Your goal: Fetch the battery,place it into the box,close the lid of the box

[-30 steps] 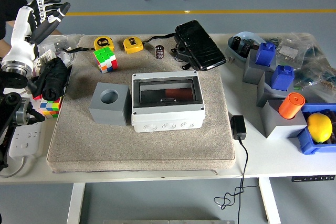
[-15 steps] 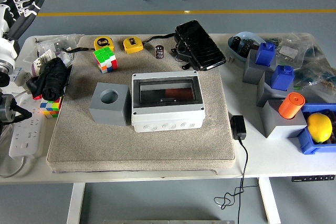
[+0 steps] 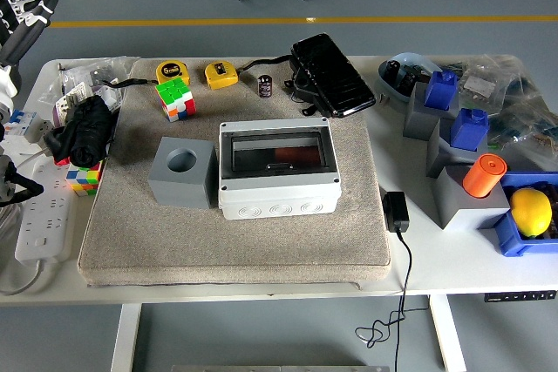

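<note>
Head view: battery (image 3: 265, 85) upright on mat behind box (image 3: 277, 169), near tape measure (image 3: 221, 74). Small, rigid, likely light and slick; pinch round sides. Left hand (image 3: 26, 8) at left edge, fingers loosely extended, empty. Box lid looks down.

A white desk (image 3: 261, 283) carries a large beige mat (image 3: 235, 241) over its middle. Directly on the desktop left of the mat lie a white power strip (image 3: 37, 234), a colour cube (image 3: 81, 178) and a black bundle (image 3: 83, 132). Right of the mat sits a black adapter (image 3: 395, 211) whose cable hangs over the near edge. Further right stand grey blocks (image 3: 466, 198), a blue bin (image 3: 527, 237) holding a lemon (image 3: 531, 212), and clear bags (image 3: 514, 84) at the far corner.
</note>
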